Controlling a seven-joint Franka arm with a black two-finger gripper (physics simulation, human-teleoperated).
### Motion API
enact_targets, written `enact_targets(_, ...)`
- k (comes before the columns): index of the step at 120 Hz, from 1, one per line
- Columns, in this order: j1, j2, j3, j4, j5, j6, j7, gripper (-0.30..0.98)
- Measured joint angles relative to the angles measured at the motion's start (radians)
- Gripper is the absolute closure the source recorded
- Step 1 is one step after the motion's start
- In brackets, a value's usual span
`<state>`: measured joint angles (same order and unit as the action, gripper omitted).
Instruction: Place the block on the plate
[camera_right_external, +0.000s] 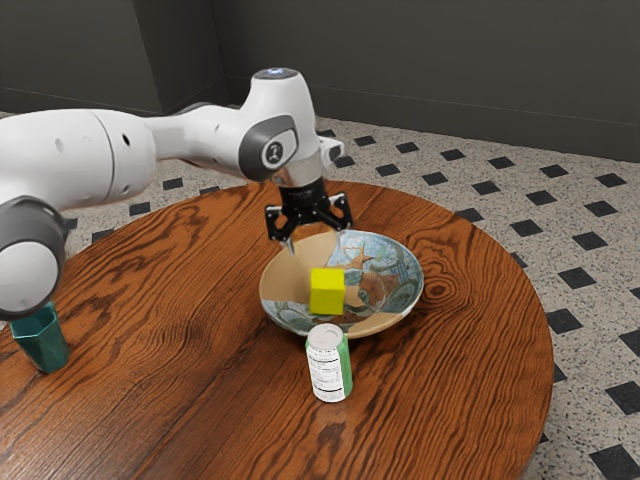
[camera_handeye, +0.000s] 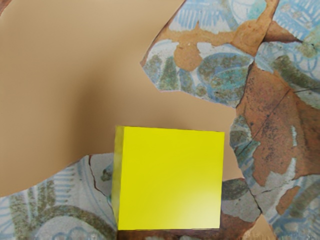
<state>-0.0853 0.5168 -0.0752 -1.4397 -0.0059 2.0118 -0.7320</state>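
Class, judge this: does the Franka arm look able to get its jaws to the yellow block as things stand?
Probably yes: the jaws stand open above the patterned plate, and nothing in view covers the top of the yellow block.

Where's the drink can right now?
The drink can stands upright on the wooden table, just on the camera side of the patterned plate and to the exterior view's right of the teal cup.

One yellow block (camera_right_external: 327, 291), one plate (camera_right_external: 387, 282), one can (camera_right_external: 329, 364), one teal cup (camera_right_external: 43, 343), one table (camera_right_external: 190, 330)
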Motion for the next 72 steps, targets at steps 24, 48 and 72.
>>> enact_targets(24, -0.001, -0.117, 0.014, -0.082, 0.004, -0.028, 0.040, 0.02)
enact_targets(48, 0.001, -0.196, 0.080, -0.086, 0.044, -0.071, 0.194, 0.01)
enact_targets(72, 0.001, -0.358, 0.094, -0.224, 0.076, -0.109, 0.326, 0.00)
